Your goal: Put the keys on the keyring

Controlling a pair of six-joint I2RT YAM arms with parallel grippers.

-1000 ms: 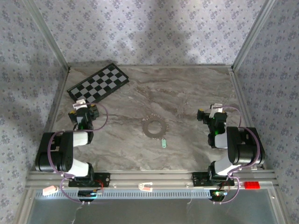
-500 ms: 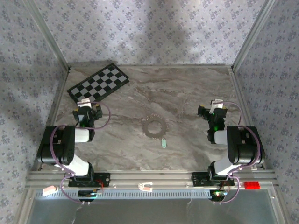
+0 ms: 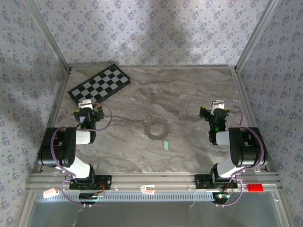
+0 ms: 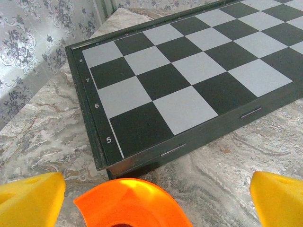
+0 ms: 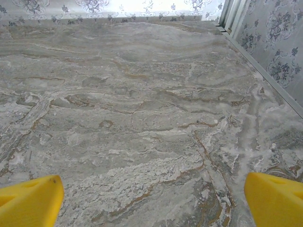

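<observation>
The left gripper (image 3: 88, 108) stands wide open and holds nothing. Its yellow pads (image 4: 31, 198) sit far apart in the left wrist view, with an orange piece (image 4: 128, 203) low between them. Just beyond lies the near corner of the checkerboard (image 4: 189, 80), flat at the far left of the table (image 3: 199, 90). The right gripper (image 3: 214, 109) is also wide open and empty, its pads (image 5: 28, 198) spread over bare marble near the right wall. In the top view the keyring (image 3: 156, 129), a broad grey-brown ring edged all round with small pale specks, lies flat mid-table between the two arms and well apart from both. The key (image 3: 165, 144), mint-headed and far smaller, lies just beside the ring's near right edge. Whether they touch cannot be told.
</observation>
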